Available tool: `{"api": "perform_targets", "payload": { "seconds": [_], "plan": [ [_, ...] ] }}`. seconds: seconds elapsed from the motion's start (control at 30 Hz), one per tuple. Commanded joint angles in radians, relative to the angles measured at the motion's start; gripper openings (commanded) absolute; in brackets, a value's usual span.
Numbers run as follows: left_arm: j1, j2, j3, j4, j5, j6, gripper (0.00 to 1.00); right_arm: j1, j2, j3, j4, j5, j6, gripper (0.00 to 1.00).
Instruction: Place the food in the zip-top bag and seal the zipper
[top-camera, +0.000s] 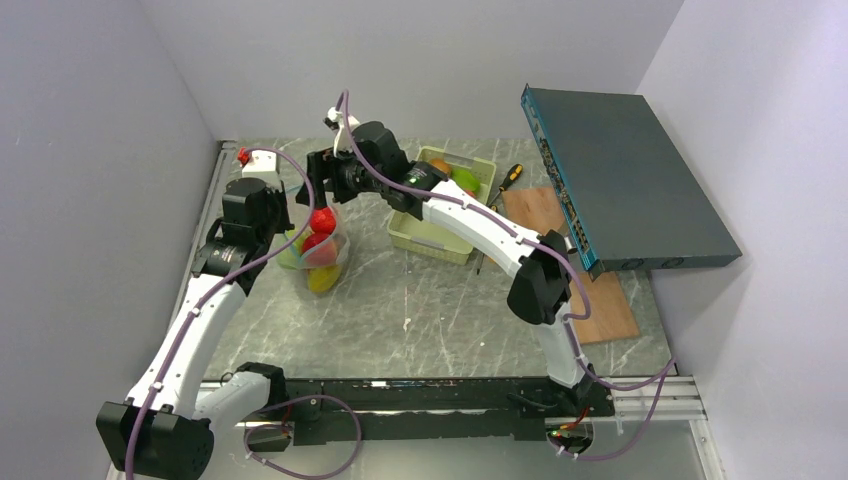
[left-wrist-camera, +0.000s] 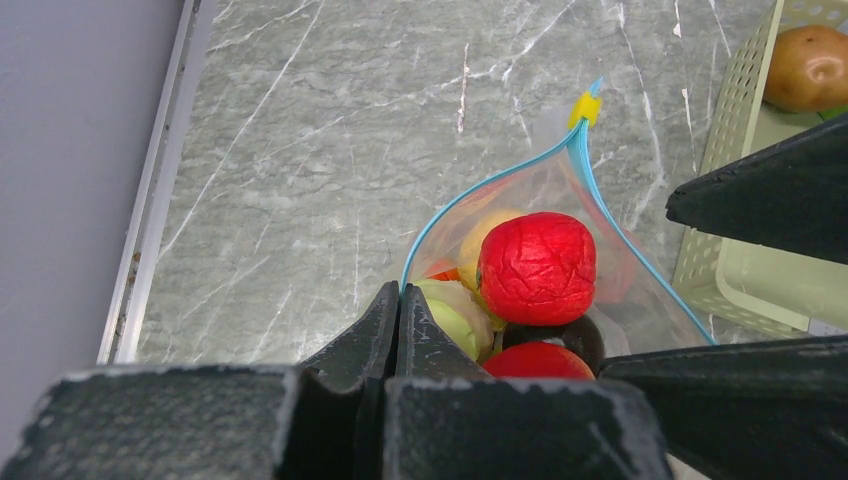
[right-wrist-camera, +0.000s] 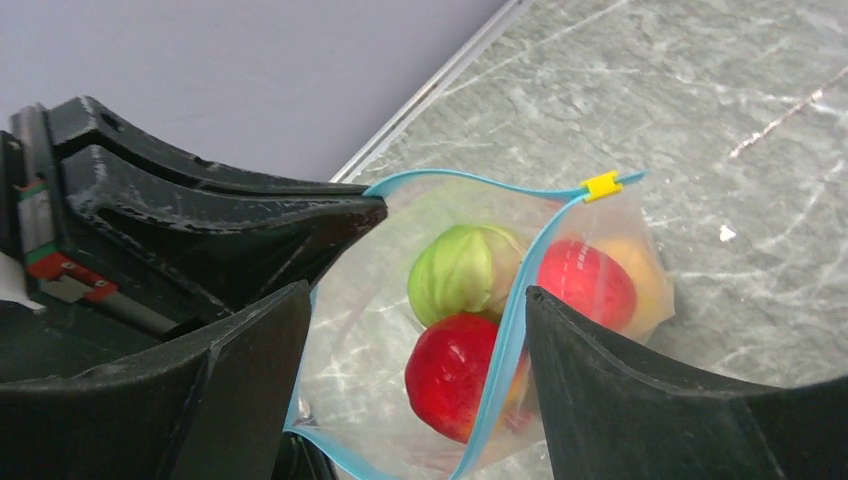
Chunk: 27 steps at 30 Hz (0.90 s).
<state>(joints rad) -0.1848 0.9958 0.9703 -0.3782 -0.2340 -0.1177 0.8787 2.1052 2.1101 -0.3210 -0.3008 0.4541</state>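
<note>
We see the left gripper (left-wrist-camera: 398, 300) pinching the light blue zipper strip (right-wrist-camera: 480, 179) of the clear crinkly bag (left-wrist-camera: 545, 180), and the right gripper (right-wrist-camera: 417, 295) spread over glossy red and green toy fruits (right-wrist-camera: 455, 372) inside.

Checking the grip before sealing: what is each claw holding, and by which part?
Left claw pinches the bag by its zipper at the mouth edge; right claw is open, holding nothing.

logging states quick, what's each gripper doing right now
Left gripper: shut on the mouth edge of the clear crinkly zip-top bag.
Right gripper: open, holding nothing.
</note>
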Motion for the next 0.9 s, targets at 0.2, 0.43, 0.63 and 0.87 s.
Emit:
{"api": "perform_targets", "payload": {
  "seconds": [0.2, 0.43, 0.63, 0.87],
  "plan": [
    [-0.002, -0.017, -0.001, 0.045, -0.002, 0.003, 0.0, -0.009, -0.148, -0.119, -0.048, 0.151, -0.071, 0.77],
    [-0.002, -0.016, -0.011, 0.058, 0.022, 0.006, 0.0, -0.012, -0.147, -0.209, -0.016, -0.001, 0.064, 0.67],
    [-0.016, 0.0, -0.006, 0.064, 0.127, 0.023, 0.0, -0.01, -0.195, -0.317, 0.106, -0.045, 0.144, 0.52],
    [-0.073, -0.008, -0.02, 0.099, 0.26, 0.071, 0.0, -0.01, -0.281, -0.42, 0.118, -0.051, 0.235, 0.25]
  ]
}}
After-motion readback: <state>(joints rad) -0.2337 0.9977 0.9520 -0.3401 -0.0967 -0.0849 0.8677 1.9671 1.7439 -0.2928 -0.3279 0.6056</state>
